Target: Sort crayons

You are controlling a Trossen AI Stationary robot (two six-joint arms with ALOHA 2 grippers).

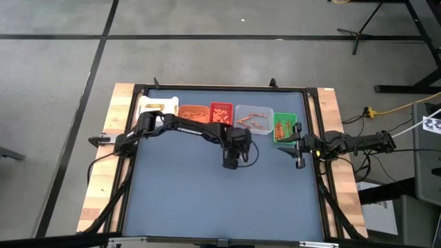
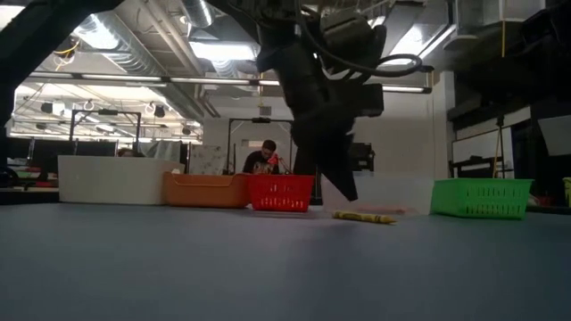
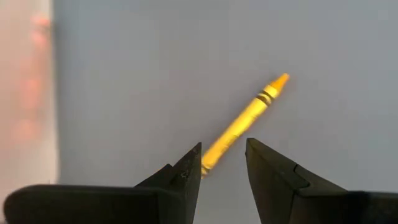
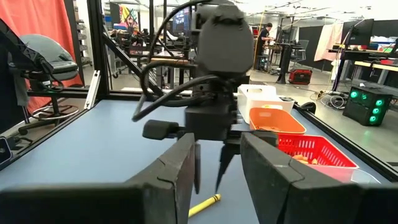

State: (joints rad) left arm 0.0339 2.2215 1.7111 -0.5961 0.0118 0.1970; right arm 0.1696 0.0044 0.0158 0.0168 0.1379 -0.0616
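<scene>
left gripper [image 3: 224, 158] hovers with fingers apart over a yellow crayon [image 3: 239, 127], whose lower end they hide.

Even, soft overhead light falls on the surface [image 1: 207, 193] in the high view, with hardly any shadow under the arms and no glare. In the low view the ceiling lights [image 2: 214, 49] burn bright and wash out, so the left gripper [image 2: 343, 183] hangs as a dark, backlit shape and the near surface is dim and out of focus. The left wrist view is flatly lit; the yellow crayon [image 3: 245, 121] is fairly sharp, while a pale reddish blur fills one edge. In the right wrist view the room behind is bright and the near fingers [image 4: 180, 180] are soft and dark.
</scene>
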